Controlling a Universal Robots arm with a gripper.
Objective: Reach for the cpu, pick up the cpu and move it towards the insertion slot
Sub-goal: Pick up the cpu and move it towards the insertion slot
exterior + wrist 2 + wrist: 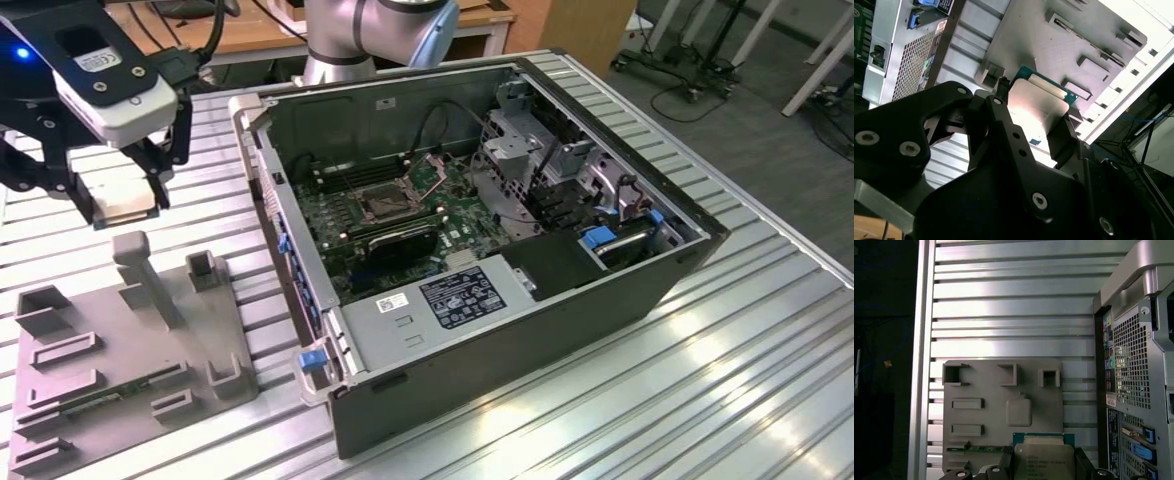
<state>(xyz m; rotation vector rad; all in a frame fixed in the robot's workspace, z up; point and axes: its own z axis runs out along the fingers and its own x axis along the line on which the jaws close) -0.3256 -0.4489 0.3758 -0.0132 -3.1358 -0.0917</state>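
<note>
My gripper [126, 205] hangs at the exterior view's left, above the slatted table and the far end of the grey holder plate [120, 330]. It is shut on the cpu [128, 194], a pale square chip held by its edges. In both wrist views the cpu [1036, 107] [1044, 461] sits between the dark fingers [999, 100], its metal face showing, with a green rim. The square recess [1018, 411] in the holder plate lies empty. The insertion slot [384, 203], a metal-framed socket with a dark centre, sits on the green board inside the open case, well to the exterior view's right of the gripper.
The open computer case [534, 330] lies on the slatted table [747, 330], its near wall [267, 200] standing between gripper and board. The holder plate carries raised posts [140, 270] and a long green strip [114, 390]. Cables and drive cages [534, 160] crowd the case beside the board.
</note>
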